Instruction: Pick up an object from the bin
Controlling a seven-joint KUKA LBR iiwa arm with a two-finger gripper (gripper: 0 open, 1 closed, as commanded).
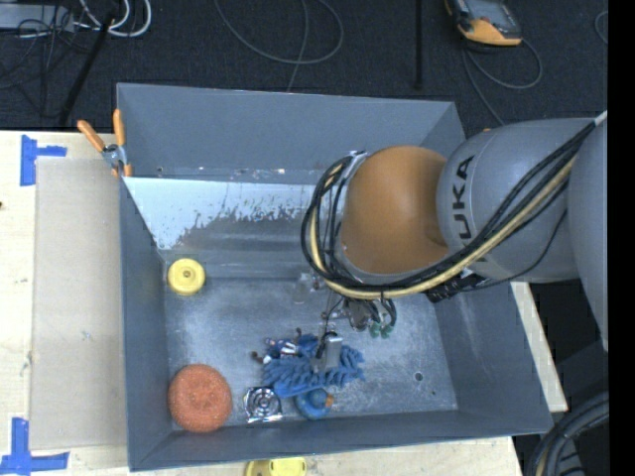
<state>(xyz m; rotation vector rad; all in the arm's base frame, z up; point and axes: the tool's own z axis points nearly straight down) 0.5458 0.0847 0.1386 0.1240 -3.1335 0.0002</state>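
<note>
Dark floor (298, 28) strewn with loose cables (260, 30) lies behind a grey metal bin (288, 132).

Contents, left to right:
- A flat, round, orange-red pad (200, 397) lies in the near left corner.
- A small yellow disc (186, 277) lies further back on the left, well apart from the pad and everything else.
- A small shiny metal piece (262, 403) touches the left end of the heap.
- A blue tangle (308, 370) of cord or cloth lies near the front wall at the middle of the bin floor.
- A small green item (380, 327) sits just right of the tool, under the wrist.

The tool (333, 340) hangs at the upper edge of the blue tangle, below the orange cover (392, 211) of the arm (526, 201), which comes in from the right.

Step in hand, as judged: closing in on the blue tangle. To do it well, the tool should come straight down on the thickest blue part, left of its present place. It should keep off the metal piece and the green item, so that only one thing comes up. Loose strands may drag neighbours along.

Not made out:
- Whether the tool stands apart or together cannot be told; the cover and cable loops hide most of it.
- Nothing can be seen gripped in it.
- Whether it touches the tangle is unclear.
- The nature of the green item and of the dark bits within the tangle is unclear.
</note>
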